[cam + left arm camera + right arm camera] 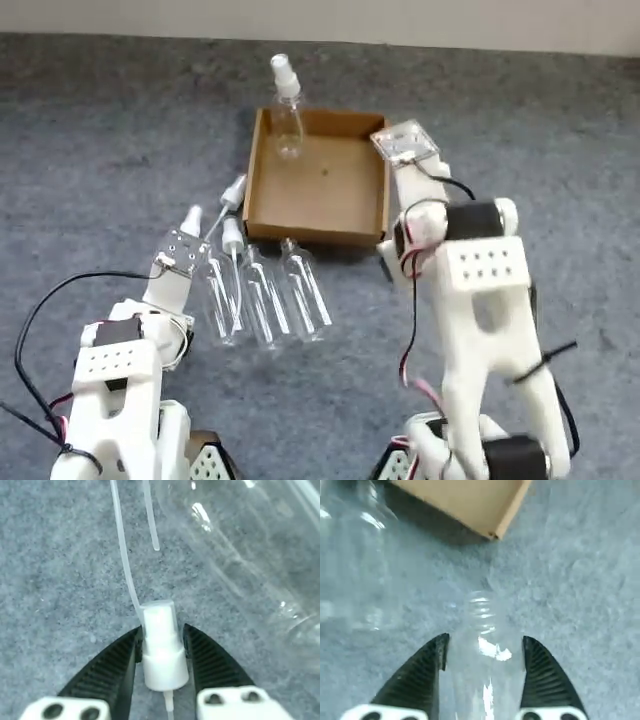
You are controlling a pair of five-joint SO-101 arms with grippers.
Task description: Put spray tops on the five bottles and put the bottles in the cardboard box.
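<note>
Bench (100,150) seen from above: cardboard box (318,237) holds one capped bottle (287,125) upright in far corner; three uncapped bottles (265,295) lie in row before box, within both arms' reach.

Left wrist view: left gripper (161,632) fingers pinch spray top (162,652), dip tube (125,560) trailing — likely for threading into neck.

Right wrist view: right gripper (484,640) fingers close above rightmost bare bottle (480,611), open neck pointing outward — seemingly to be presented for capping.

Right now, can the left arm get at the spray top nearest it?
Probably yes: the left gripper is shut on that spray top, fingers against both its sides; the bottles lie beside it, not in the way.
</note>
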